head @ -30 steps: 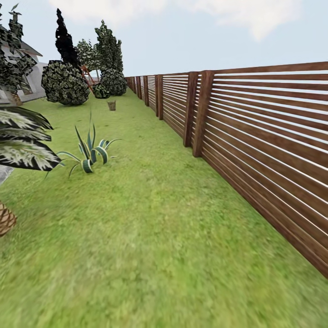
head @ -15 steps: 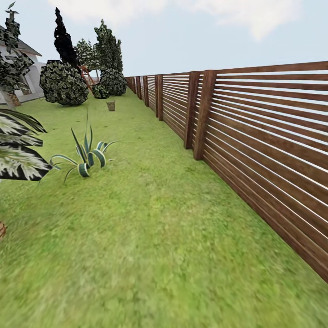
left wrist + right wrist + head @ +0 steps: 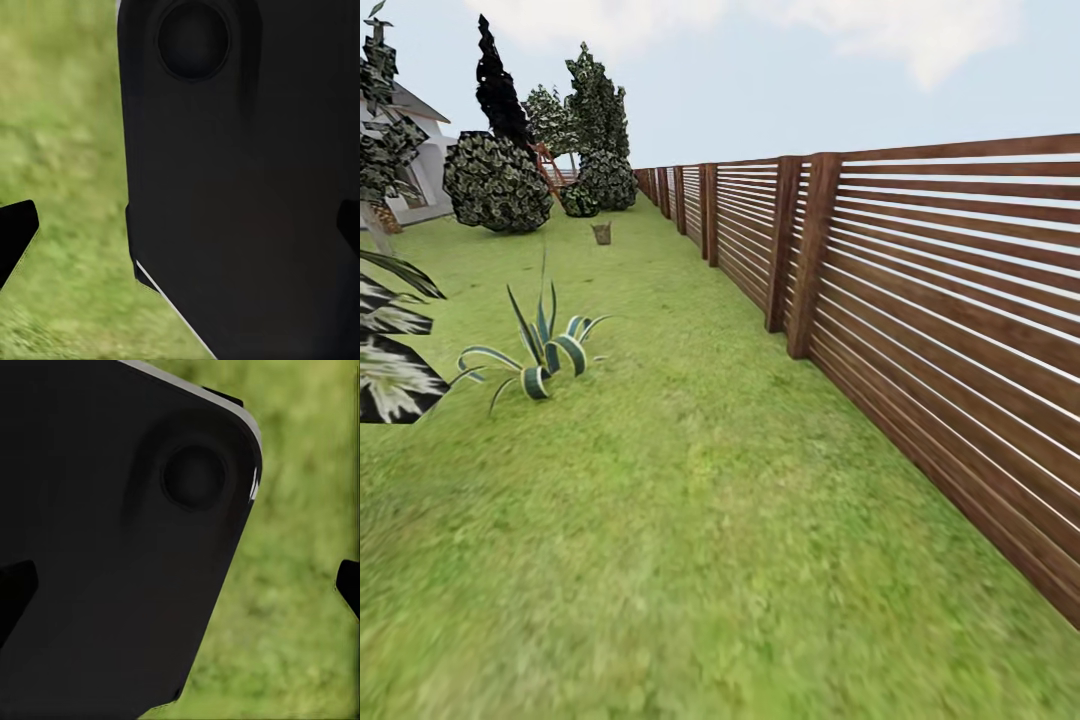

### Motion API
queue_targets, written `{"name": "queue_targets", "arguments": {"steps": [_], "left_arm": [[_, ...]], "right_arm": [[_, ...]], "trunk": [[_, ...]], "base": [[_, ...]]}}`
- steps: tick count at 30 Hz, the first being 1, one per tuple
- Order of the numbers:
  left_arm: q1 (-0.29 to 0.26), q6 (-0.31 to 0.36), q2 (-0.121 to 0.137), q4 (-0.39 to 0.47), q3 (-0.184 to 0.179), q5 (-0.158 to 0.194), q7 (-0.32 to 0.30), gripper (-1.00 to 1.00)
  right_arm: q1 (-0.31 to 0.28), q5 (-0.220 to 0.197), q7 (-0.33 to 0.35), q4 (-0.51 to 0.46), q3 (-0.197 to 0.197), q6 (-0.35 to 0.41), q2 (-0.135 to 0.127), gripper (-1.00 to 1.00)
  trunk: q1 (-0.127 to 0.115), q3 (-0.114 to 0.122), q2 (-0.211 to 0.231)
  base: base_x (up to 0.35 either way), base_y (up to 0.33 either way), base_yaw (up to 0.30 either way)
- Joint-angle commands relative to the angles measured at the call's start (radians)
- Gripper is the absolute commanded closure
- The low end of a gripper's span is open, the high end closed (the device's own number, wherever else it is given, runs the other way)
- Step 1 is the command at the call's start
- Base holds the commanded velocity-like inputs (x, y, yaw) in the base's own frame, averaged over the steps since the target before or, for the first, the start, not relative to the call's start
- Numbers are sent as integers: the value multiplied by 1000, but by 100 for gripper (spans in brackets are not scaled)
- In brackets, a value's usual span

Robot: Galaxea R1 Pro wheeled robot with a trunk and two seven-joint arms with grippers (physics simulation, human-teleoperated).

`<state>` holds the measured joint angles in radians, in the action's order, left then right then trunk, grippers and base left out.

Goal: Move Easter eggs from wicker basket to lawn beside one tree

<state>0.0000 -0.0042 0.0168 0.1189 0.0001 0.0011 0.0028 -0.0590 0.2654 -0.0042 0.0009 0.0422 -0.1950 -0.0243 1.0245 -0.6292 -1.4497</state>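
In the head view a small brown wicker basket (image 3: 602, 233) stands far off on the lawn (image 3: 690, 520), near the fence line; the Easter eggs are too small to make out at this distance. A tree (image 3: 385, 150) with dark angular leaves rises at the far left by the house. In the left wrist view my left gripper (image 3: 180, 232) is open, its black fingertips (image 3: 15, 240) wide apart over a dark robot panel and grass. My right gripper (image 3: 182, 589) is likewise open, with nothing between its fingertips (image 3: 349, 585).
A brown slatted fence (image 3: 920, 320) runs along the right side into the distance. A spiky striped agave (image 3: 540, 350) and palm fronds (image 3: 390, 370) sit at the left. Round bushes (image 3: 497, 185) and tall dark conifers (image 3: 597, 100) stand at the back, with a white house (image 3: 420, 150) behind.
The whole head view has advanced along the fence: the agave and palm fronds slid left and lower, and the rough palm trunk left the frame. The basket stays far ahead.
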Motion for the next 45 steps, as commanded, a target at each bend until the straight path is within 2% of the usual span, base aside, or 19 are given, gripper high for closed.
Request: {"name": "queue_targets", "arguments": {"steps": [1, 45], "left_arm": [[0, 0, 0, 1, 0, 0, 0, -100], [0, 0, 0, 1, 0, 0, 0, -100]], "right_arm": [[0, 2, 0, 1, 4, -3, 0, -100], [-1, 2, 0, 1, 4, -3, 0, -100]], "trunk": [[1, -1, 0], [1, -1, 0]], "base": [[325, 0, 0], [325, 0, 0]]}}
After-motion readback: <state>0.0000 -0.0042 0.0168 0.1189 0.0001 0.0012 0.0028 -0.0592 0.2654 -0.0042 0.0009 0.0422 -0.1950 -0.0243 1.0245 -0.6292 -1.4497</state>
